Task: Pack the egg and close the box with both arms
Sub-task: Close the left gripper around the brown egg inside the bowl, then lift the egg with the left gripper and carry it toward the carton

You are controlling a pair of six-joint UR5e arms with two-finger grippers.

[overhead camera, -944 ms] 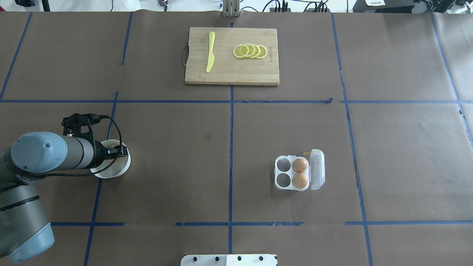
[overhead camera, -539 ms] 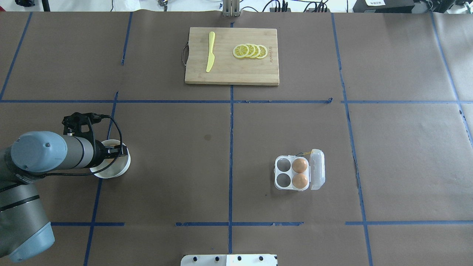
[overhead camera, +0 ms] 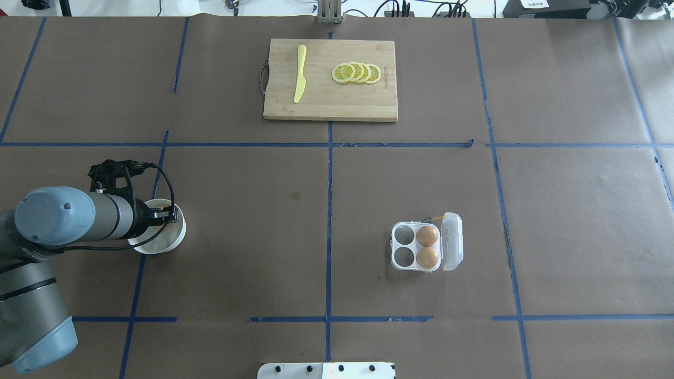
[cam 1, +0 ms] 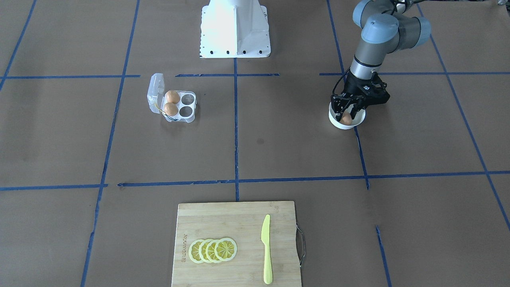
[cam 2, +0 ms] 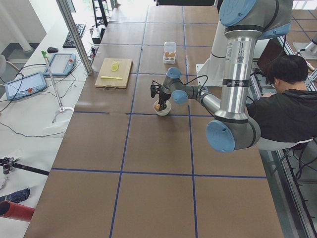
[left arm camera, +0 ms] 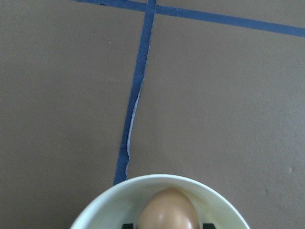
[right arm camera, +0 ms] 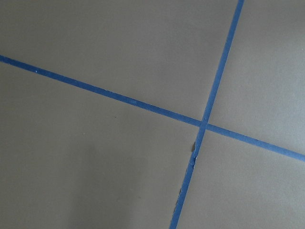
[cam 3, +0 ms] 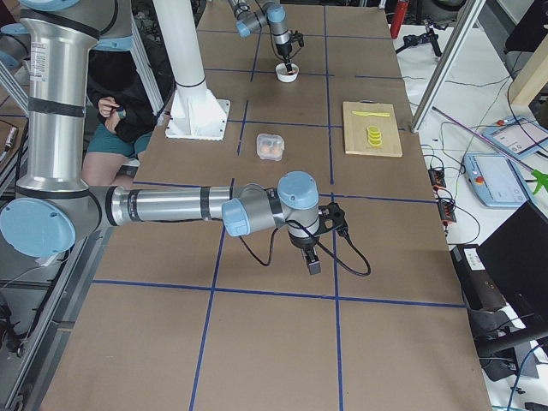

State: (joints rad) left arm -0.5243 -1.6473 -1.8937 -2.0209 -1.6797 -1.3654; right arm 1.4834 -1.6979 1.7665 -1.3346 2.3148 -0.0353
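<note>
An orange-brown egg (cam 1: 346, 118) lies in a round white bowl (cam 1: 338, 122) at my left. My left gripper (cam 1: 347, 114) reaches down into the bowl, its fingers close on each side of the egg (left arm camera: 167, 212). From overhead, the gripper (overhead camera: 167, 216) covers most of the bowl (overhead camera: 178, 241). The clear box (overhead camera: 398, 265) stands open at the right of centre, lid (overhead camera: 453, 242) flipped to its right. Two eggs (overhead camera: 427, 236) fill its right cells and the left cells are empty. My right gripper (cam 3: 313, 264) hangs above bare table, and I cannot tell if it is open or shut.
A wooden cutting board (overhead camera: 326, 102) lies at the far middle with a yellow knife (overhead camera: 299, 73) and lemon slices (overhead camera: 357, 72) on it. The white pedestal (cam 1: 235, 36) stands at the near edge. Blue tape lines cross the brown table cover.
My left arm has shifted very slightly at the bowl. The bowl, the box and its eggs have not moved.
</note>
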